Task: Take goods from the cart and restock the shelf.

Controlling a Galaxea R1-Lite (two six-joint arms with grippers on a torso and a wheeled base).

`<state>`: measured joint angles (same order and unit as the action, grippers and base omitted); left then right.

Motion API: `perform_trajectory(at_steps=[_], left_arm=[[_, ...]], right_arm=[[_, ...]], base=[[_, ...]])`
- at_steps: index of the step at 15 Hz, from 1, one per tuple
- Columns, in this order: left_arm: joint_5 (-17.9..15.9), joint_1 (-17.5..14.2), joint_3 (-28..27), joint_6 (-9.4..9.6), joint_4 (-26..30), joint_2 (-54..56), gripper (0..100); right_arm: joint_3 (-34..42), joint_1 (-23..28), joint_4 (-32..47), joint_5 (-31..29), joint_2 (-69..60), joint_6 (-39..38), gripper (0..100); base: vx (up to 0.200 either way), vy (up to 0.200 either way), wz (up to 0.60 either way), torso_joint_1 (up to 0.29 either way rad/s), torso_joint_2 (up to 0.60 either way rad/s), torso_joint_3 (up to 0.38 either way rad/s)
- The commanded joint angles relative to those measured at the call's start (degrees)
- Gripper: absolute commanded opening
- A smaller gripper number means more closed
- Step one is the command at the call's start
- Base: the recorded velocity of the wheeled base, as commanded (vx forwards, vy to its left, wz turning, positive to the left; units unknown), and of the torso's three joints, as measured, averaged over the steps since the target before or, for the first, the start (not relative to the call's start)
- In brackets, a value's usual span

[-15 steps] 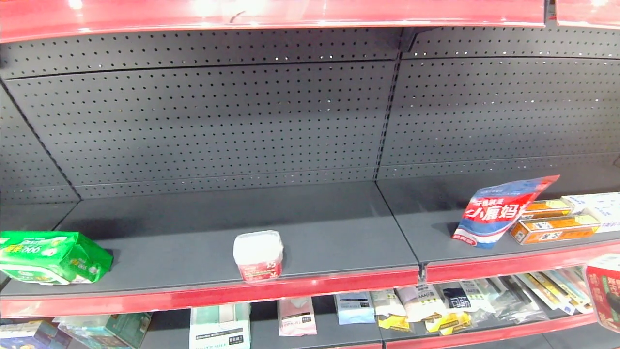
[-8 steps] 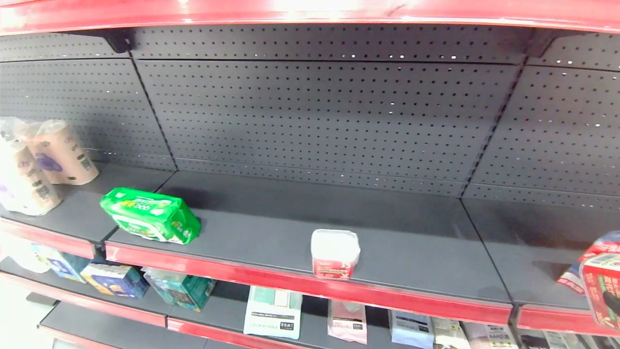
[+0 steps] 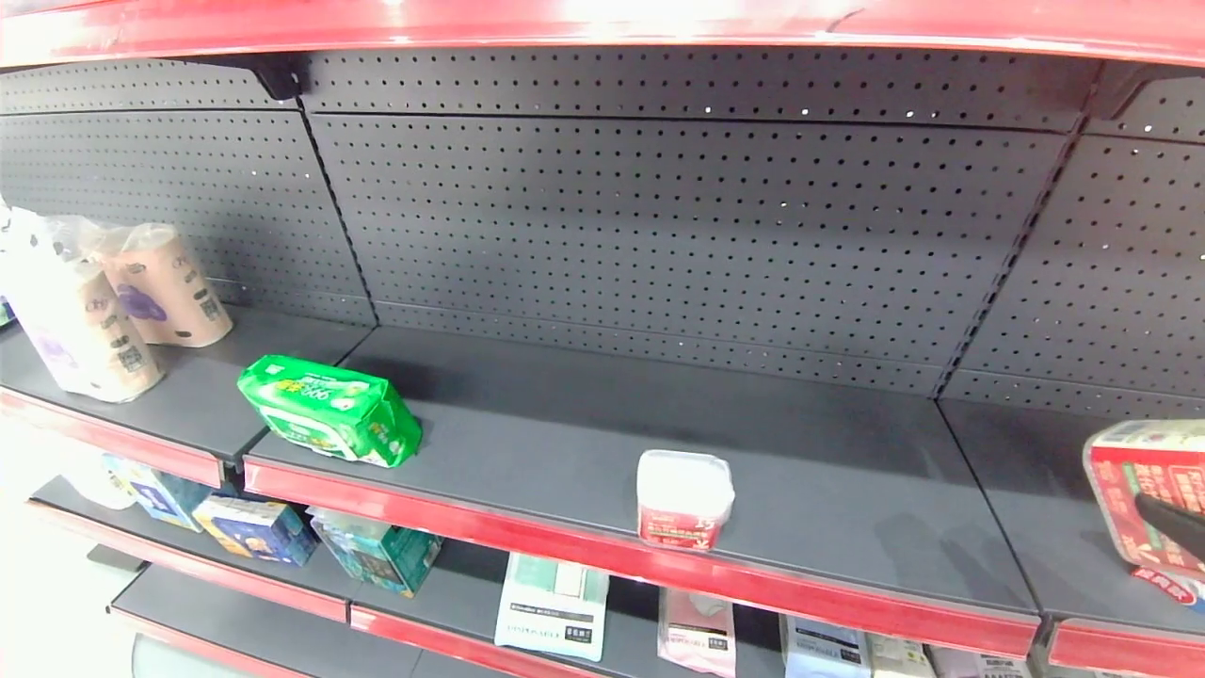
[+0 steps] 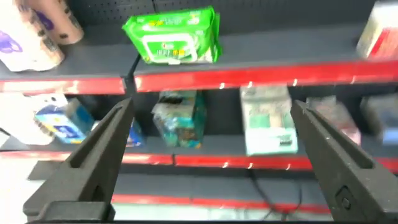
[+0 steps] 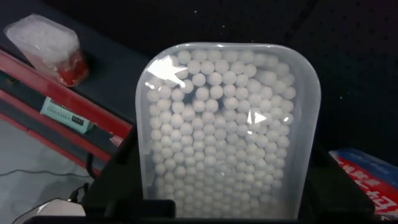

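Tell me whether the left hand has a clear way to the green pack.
Probably yes: the left hand is open and faces the green pack near the shelf edge, nothing between.

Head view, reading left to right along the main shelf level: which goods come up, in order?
paper roll packs → green wipes pack → white-lidded tub → red-labelled tub, held up at the right edge

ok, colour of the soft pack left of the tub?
Green pack, with a white label panel; the left wrist view shows it best.
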<state>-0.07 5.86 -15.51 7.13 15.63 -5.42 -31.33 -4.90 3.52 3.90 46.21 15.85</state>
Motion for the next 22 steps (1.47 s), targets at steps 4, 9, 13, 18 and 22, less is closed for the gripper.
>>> perform_trajectory(at_steps=[4, 9, 13, 18, 22], left_arm=[[-0.63, 0.02, 13.84, -11.26, -16.60, -0.20, 100], [-2.83, -1.82, 15.51, -9.59, -19.32, -0.38, 100], [1.39, -6.92, 15.51, -11.79, -19.58, 3.05, 100], [-2.21, -6.13, 15.51, -10.47, -19.41, 5.42, 100], [4.82, -6.13, 15.51, -10.91, -18.44, 5.42, 100]], right_arm=[[-4.35, -3.62, -6.86, 1.02, 19.44, -0.47, 0], [-4.62, -2.92, -11.35, 1.20, 24.54, -0.12, 0], [-4.79, -3.01, -11.43, 1.11, 28.23, 0.06, 0], [-4.27, -3.01, -11.52, 1.11, 28.58, -0.38, 0], [-4.44, -2.92, -11.52, 1.11, 28.40, -0.29, 0]], base=[[0.000, 0.000, 0.00, 0.000, 0.00, 0.000], [0.000, 0.000, 0.00, 0.000, 0.00, 0.000], [0.000, 0.000, 0.00, 0.000, 0.00, 0.000], [0.000, 0.000, 0.00, 0.000, 0.00, 0.000], [0.000, 0.000, 0.00, 0.000, 0.00, 0.000]])
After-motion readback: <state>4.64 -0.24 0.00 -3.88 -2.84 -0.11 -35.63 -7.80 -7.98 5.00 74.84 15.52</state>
